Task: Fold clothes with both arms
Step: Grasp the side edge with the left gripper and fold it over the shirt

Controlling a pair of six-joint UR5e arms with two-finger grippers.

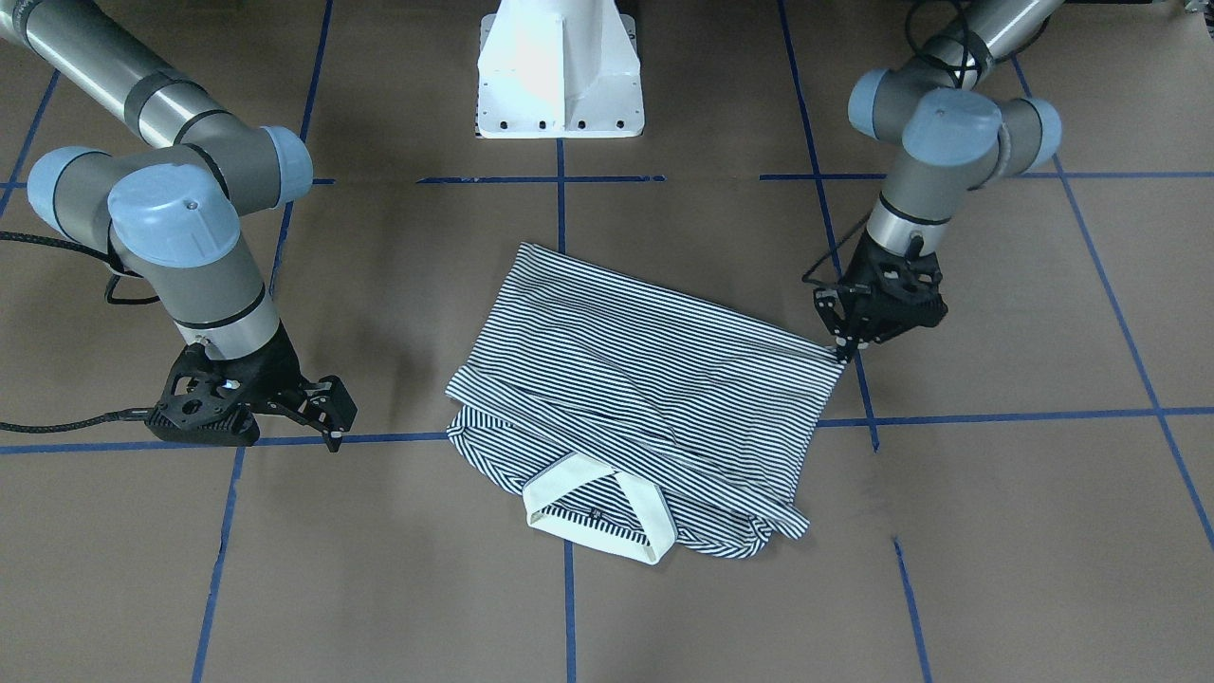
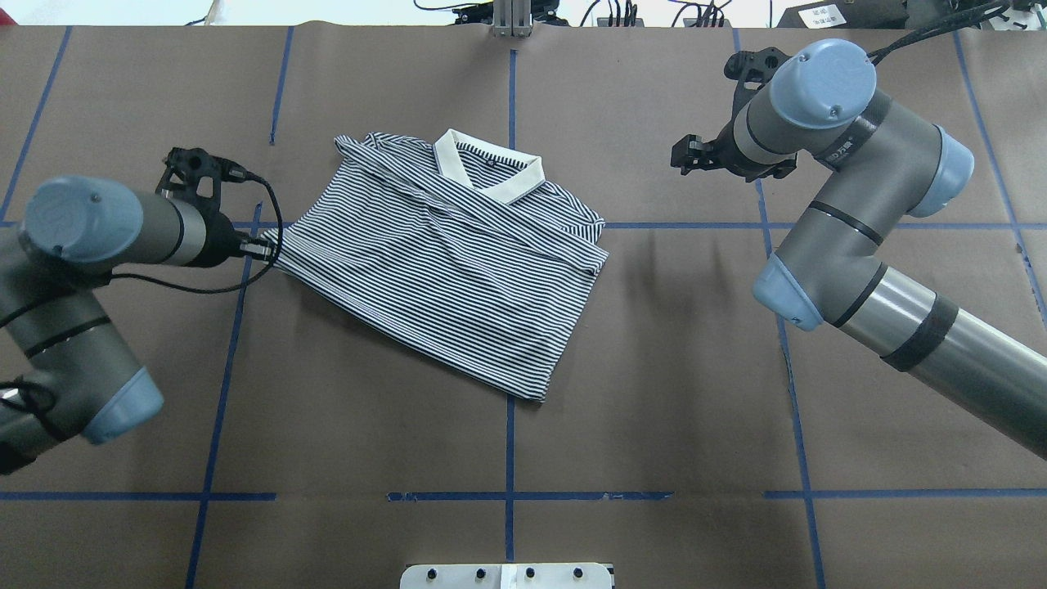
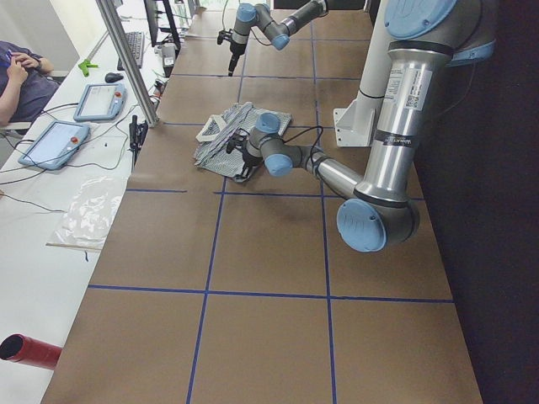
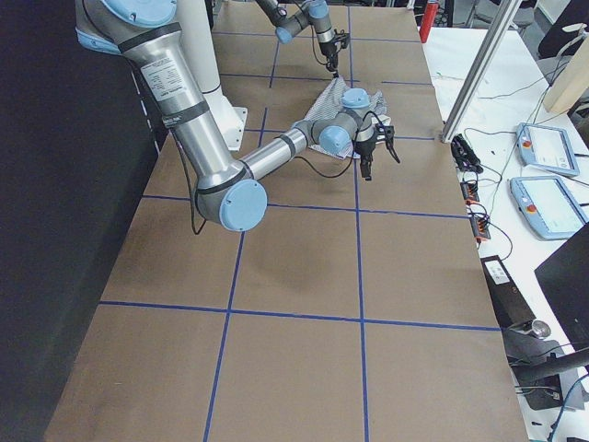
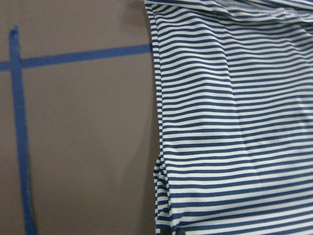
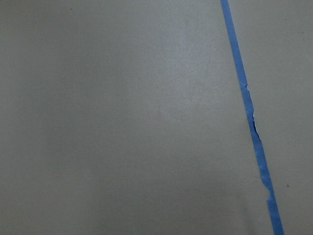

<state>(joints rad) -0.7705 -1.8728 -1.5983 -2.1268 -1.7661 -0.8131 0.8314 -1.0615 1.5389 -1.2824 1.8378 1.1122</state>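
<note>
The striped polo shirt (image 1: pixel 645 379) lies folded at the table's middle, its cream collar (image 2: pixel 491 172) on the side away from the robot. It also shows in the overhead view (image 2: pixel 458 262) and covers the right part of the left wrist view (image 5: pixel 234 122). My left gripper (image 1: pixel 842 356) is low at the shirt's side corner, its fingers closed to a point on the cloth edge; it also shows in the overhead view (image 2: pixel 266 248). My right gripper (image 1: pixel 334 415) is open and empty, well apart from the shirt on its other side (image 2: pixel 680 157). The right wrist view shows only bare table.
The brown table cover (image 2: pixel 654 368) carries a grid of blue tape (image 2: pixel 509 458). The white pedestal base (image 1: pixel 560 76) stands at the robot's edge. An operators' bench with tablets (image 3: pixel 59 139) and a seated person (image 3: pixel 17 76) runs along the far side.
</note>
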